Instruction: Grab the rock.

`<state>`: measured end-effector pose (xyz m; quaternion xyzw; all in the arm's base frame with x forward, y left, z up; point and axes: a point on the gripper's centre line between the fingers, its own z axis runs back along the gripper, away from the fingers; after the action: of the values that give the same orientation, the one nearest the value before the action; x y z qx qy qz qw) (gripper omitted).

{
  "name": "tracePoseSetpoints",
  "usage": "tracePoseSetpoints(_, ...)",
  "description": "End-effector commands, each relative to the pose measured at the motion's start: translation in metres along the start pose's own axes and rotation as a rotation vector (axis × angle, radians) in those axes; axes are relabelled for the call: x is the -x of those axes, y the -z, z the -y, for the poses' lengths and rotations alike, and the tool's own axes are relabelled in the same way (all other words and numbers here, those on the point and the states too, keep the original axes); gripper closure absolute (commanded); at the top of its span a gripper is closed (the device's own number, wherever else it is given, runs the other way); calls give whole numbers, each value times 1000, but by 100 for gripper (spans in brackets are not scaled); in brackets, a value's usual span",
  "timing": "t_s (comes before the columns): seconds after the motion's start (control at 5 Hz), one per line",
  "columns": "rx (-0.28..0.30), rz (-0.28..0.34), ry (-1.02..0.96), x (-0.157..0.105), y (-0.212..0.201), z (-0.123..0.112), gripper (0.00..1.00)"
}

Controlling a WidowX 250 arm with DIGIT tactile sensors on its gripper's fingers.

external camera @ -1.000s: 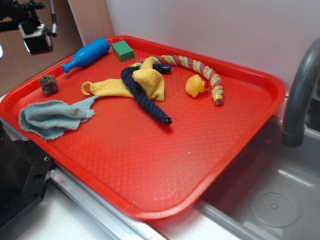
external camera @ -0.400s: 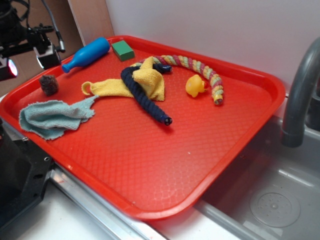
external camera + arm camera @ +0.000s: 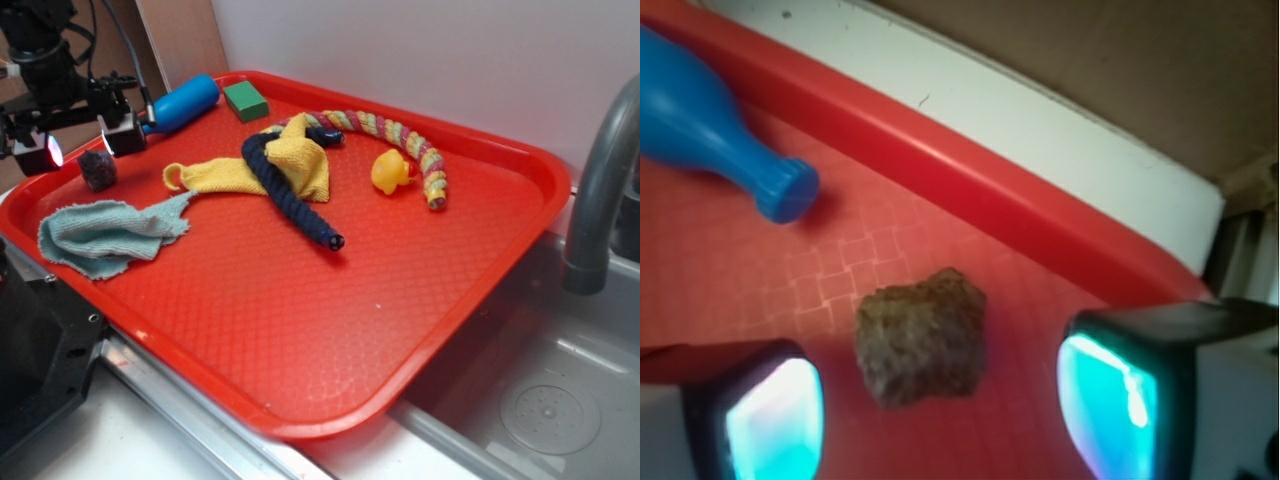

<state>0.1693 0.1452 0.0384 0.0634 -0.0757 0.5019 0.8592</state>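
The rock is a small rough dark brown lump lying near the left rim of the red tray. My gripper hangs just above it, open, one finger on each side. In the wrist view the rock lies on the tray floor between the two glowing cyan pads, touching neither. Nothing is held.
A blue bottle lies just behind the gripper, its neck close to the rock. A green block, yellow cloth, dark rope, striped rope, yellow duck and teal rag lie on the tray. A faucet stands right.
The gripper has moved right and down from the upper left, coming to straddle the rock. The rock and the other things have stayed put.
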Motion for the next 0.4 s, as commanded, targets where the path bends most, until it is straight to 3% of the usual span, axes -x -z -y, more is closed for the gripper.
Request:
tracePoseSetpoints(0.0,-16,38,1,-10,5,0,0)
tracePoseSetpoints(0.2,9,52,-10,-5,7,1,100)
